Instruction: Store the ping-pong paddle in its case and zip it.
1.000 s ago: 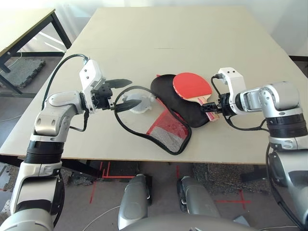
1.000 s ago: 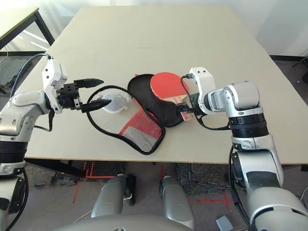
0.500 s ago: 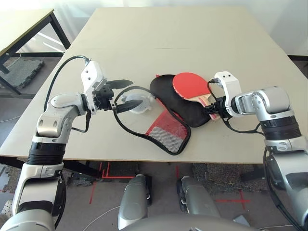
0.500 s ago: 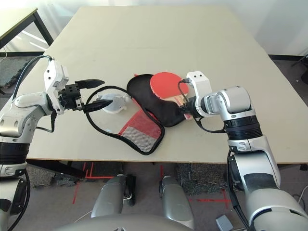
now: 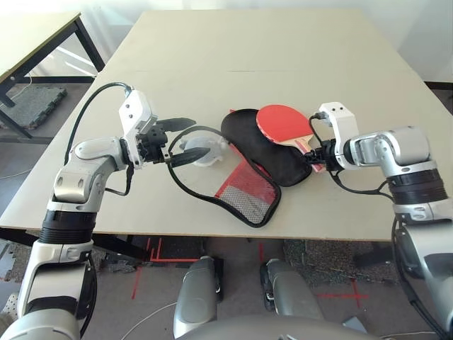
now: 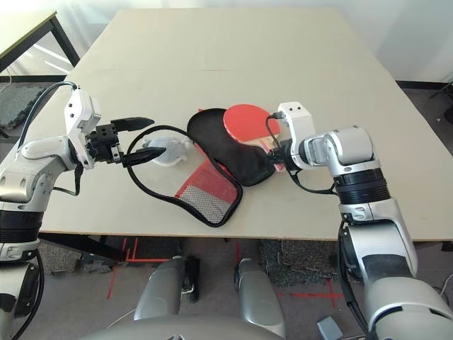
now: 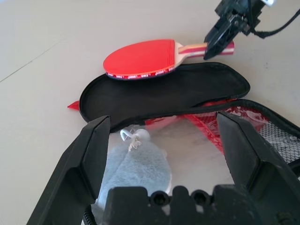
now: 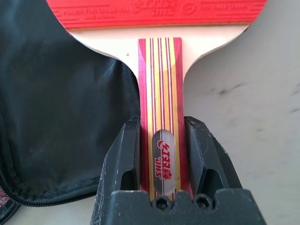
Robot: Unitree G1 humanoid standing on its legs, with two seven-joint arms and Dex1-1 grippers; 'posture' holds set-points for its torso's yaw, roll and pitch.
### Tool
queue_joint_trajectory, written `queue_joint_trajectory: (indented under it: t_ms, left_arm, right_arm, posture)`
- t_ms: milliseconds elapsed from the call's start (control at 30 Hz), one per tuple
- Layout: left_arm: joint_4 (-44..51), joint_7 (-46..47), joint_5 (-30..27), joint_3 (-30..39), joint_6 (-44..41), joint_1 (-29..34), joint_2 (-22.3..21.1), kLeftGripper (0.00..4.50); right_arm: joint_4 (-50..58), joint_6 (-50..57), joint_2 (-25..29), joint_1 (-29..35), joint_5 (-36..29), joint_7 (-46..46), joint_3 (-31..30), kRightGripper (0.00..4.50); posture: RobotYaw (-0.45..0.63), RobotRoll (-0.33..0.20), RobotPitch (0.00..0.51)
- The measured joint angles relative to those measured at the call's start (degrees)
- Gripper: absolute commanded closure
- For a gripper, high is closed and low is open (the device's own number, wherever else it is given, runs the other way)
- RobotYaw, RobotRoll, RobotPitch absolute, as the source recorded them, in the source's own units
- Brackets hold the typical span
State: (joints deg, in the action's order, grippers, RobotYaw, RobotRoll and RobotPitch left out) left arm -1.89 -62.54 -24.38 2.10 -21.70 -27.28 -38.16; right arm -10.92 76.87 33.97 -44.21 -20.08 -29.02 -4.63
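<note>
On my left side, my left gripper (image 5: 178, 139) stands wide open well above the table (image 5: 283, 64), its lower finger touching the black zipper rim of the case (image 5: 248, 180), which lies unzipped and spread flat; I cannot tell whether that rim is hooked over the finger. Between those fingers, in the left wrist view, sits a pale grey lump (image 7: 138, 164) with a white cord. Across the middle, the case's red mesh half lies nearer me and its black lining half farther off. Over that lining rests the ping-pong paddle (image 5: 284, 122), red blade up, with white lettering along its rubber edge too small to read. To my right, my right gripper (image 8: 161, 176) is clamped on the striped wooden handle, whose silver oval badge carries red characters and "DHS".
</note>
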Motion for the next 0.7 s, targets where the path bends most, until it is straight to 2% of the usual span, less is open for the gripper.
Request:
queue_joint_trajectory:
  t_ms: [133,333,700]
  left_arm:
    - [-0.22,-0.03,0.01,0.0,0.01,-0.04,-0.2,0.0]
    - [-0.88,-0.17,0.02,-0.01,0.04,-0.85,-0.23,0.0]
    - [-1.28,-0.23,0.03,0.0,0.16,-1.11,-0.8,0.0]
  right_arm:
    - [2.04,-1.26,2.16,-0.85,0.02,-0.83,0.94,3.23]
    - [5.41,-2.0,1.84,-2.09,-0.1,-1.22,0.94,3.23]
    - [13.53,0.87,-3.27,-0.88,-1.27,-1.08,-1.93,3.23]
  posture:
    - [0.14,0.0,0.121]
    - [0.14,0.0,0.119]
    - [0.15,0.0,0.117]
